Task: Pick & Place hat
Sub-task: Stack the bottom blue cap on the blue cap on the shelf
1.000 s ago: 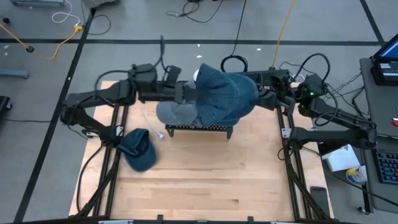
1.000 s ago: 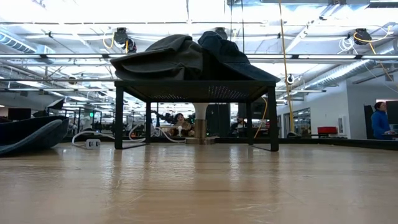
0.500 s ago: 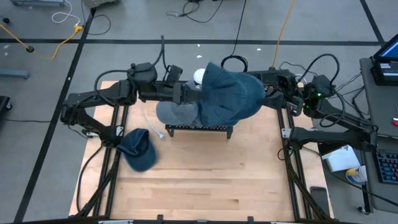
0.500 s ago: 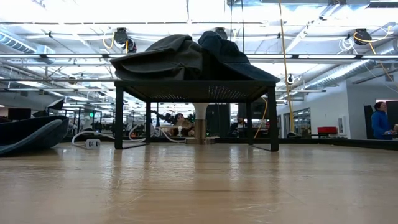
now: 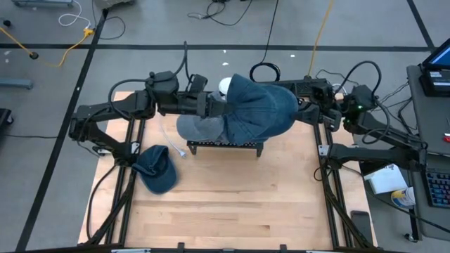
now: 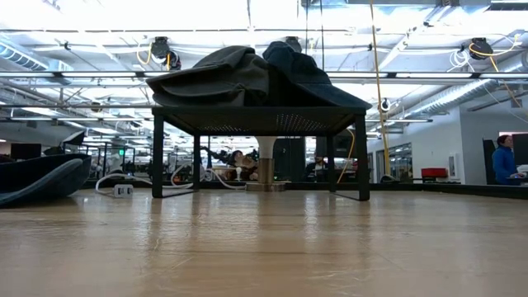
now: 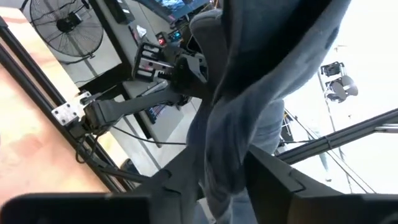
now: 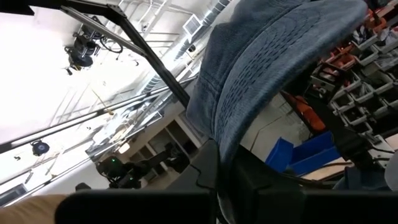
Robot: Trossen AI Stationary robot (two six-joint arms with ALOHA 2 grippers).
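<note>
The blue hat (image 5: 256,112) hangs above the black rack (image 5: 225,145) at the back of the bench (image 5: 232,204), stretched between the two arms. The right claw (image 8: 227,163) stays pinched shut on the hat's brim, with fabric rising straight out from between its fingers in the right wrist view. The left claw (image 7: 224,186) has been narrowing over the past second; it now sits partly closed with a fold of hat cloth between its fingers, as the left wrist view shows. Compared with a second ago, the hat has shifted slightly toward the right arm and its crown looks pulled flatter and wider.

Judgement: the left claw is taking a second grip, so the hat is passing into two-claw support. This suits spreading or orienting the hat before placement. The grip is probably not yet firm.

A grey hat (image 5: 199,126) already lies on the rack beside the blue one. A dark hat (image 5: 156,169) lies on the bench near the left arm's base, untouched.
</note>
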